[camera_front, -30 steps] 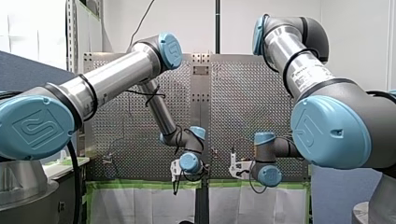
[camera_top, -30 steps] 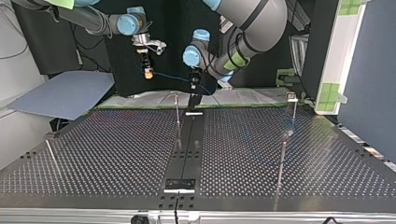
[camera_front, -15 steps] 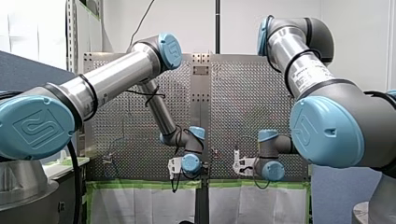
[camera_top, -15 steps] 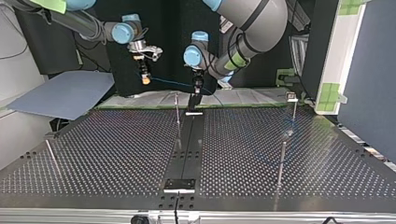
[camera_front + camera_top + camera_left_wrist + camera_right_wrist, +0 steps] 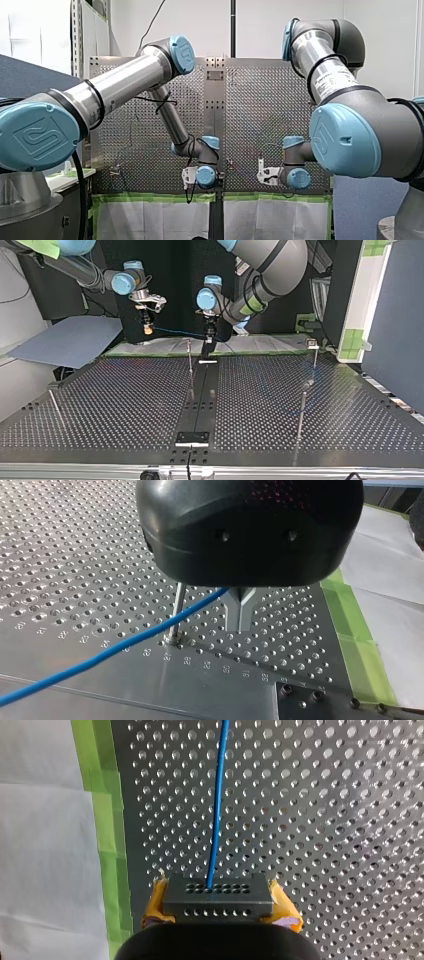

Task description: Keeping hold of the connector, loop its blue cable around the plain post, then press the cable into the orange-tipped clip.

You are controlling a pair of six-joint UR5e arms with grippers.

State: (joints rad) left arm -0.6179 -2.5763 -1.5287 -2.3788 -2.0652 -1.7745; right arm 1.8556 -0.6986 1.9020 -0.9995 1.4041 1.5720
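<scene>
My right gripper [image 5: 218, 896] is shut on a black connector [image 5: 218, 904], its yellow pads [image 5: 156, 900] on either side. The blue cable [image 5: 216, 805] leaves the connector and runs straight ahead over the perforated table. In the top view the cable [image 5: 177, 332] hangs between my right gripper [image 5: 146, 329] and my left gripper [image 5: 209, 337], above the table's far edge. In the left wrist view my left gripper [image 5: 239, 626], black with metal fingers, is shut, and the cable [image 5: 115, 647] runs into the fork of its fingers. A plain thin post [image 5: 176, 611] stands just beside those fingers, behind the cable.
Green tape [image 5: 107, 820] and white sheet border the table's edge near both grippers. Tall thin posts stand at the top view's right [image 5: 301, 412] and left [image 5: 55, 407]; another carries a small clip [image 5: 312, 344]. A dark strip [image 5: 200, 400] runs down the middle.
My right gripper has carried the connector toward the top view's left and a little lower, drawing the cable out longer. My left gripper has shifted only slightly, staying by the plain post.
</scene>
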